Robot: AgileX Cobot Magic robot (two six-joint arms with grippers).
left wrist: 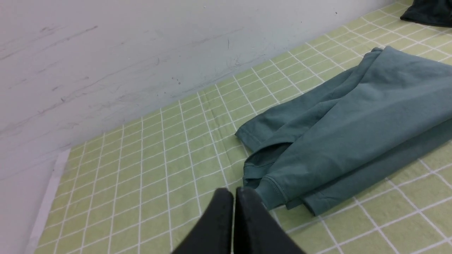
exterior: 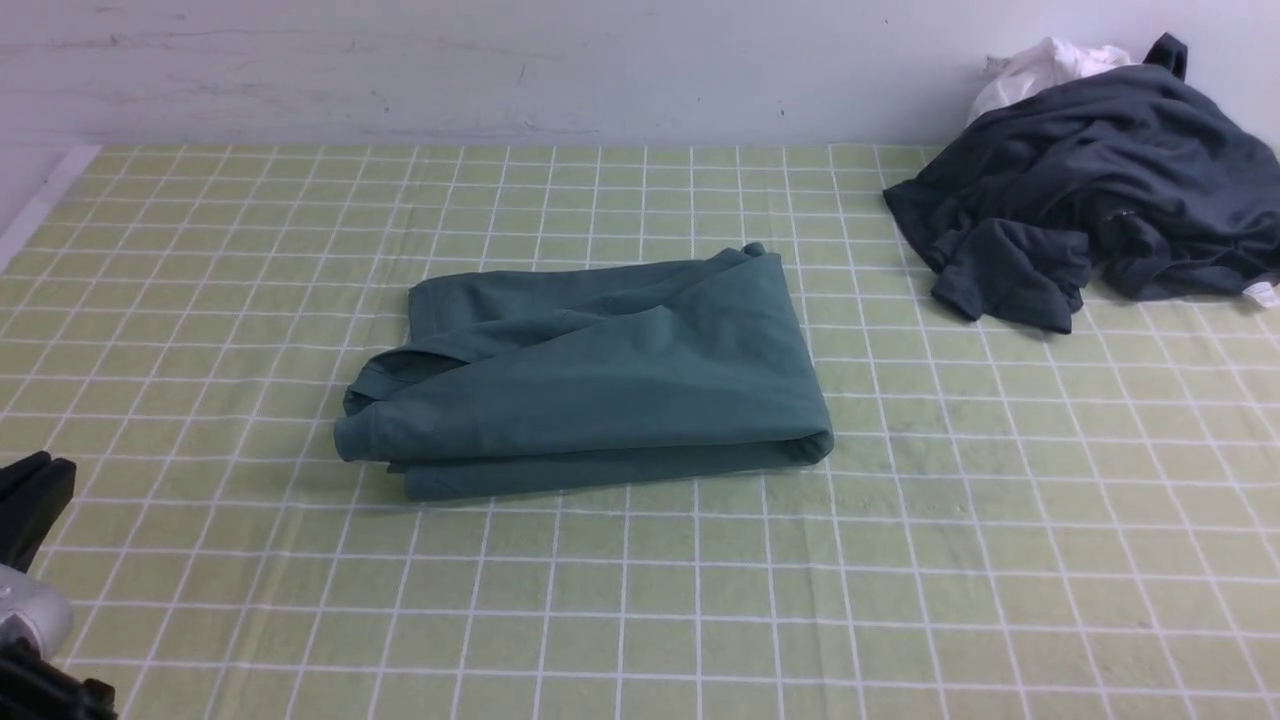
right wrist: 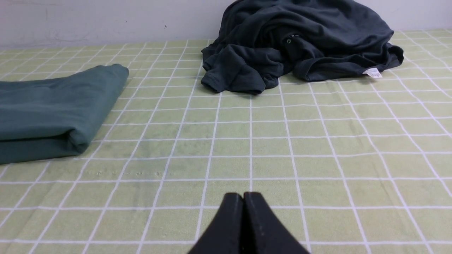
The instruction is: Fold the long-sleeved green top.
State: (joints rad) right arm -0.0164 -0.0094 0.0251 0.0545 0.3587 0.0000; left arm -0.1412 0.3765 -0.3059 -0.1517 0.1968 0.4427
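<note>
The green long-sleeved top (exterior: pixel 600 370) lies folded into a thick rectangle in the middle of the checked cloth; it also shows in the left wrist view (left wrist: pixel 346 130) and the right wrist view (right wrist: pixel 53 109). Its ribbed cuff (left wrist: pixel 272 192) lies at the near left corner. My left gripper (left wrist: pixel 234 192) is shut and empty, high above the table, well to the left of that cuff; in the front view only its dark body (exterior: pixel 30 500) shows at the left edge. My right gripper (right wrist: pixel 243 197) is shut and empty over bare cloth, right of the top, out of the front view.
A dark charcoal-grey garment (exterior: pixel 1090 190) lies crumpled at the back right, with a small white cloth (exterior: pixel 1040 65) behind it against the wall (exterior: pixel 500 70). The yellow-green checked tablecloth (exterior: pixel 700 600) covers the table. The table's left edge (exterior: pixel 40 200) shows white.
</note>
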